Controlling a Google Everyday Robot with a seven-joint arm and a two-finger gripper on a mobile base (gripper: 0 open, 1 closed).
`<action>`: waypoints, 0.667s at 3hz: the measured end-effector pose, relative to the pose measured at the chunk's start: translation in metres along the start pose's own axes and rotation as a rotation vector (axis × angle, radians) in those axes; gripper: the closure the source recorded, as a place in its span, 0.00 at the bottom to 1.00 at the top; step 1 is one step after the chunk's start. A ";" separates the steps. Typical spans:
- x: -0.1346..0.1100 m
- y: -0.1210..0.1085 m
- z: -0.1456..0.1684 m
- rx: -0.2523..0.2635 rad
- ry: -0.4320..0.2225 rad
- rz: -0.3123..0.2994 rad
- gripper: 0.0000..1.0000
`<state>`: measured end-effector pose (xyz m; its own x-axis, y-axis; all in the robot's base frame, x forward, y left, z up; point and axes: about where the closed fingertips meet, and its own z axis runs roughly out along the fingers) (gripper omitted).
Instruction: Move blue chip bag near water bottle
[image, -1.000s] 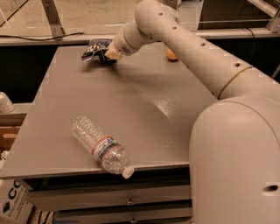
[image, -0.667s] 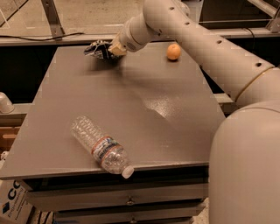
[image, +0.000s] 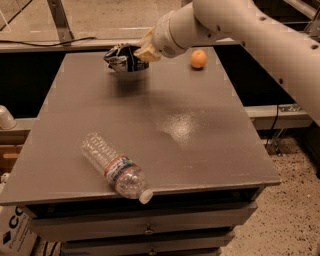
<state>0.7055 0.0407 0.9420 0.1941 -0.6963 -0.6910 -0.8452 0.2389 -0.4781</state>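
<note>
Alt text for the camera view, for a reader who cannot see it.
The robot's gripper holds the blue chip bag just above the far end of a grey table. The water bottle lies on its side near the front edge, cap toward the front, well apart from the bag. An orange sits at the far end too.

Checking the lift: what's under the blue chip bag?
Only bare table and shadow under the blue chip bag, held by the gripper near the far edge. The bag's underside is hidden.
</note>
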 end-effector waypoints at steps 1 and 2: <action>-0.001 0.028 -0.037 -0.024 -0.024 -0.032 1.00; 0.003 0.056 -0.071 -0.034 -0.050 -0.050 1.00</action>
<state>0.6233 0.0040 0.9516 0.2607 -0.6721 -0.6930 -0.8499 0.1807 -0.4950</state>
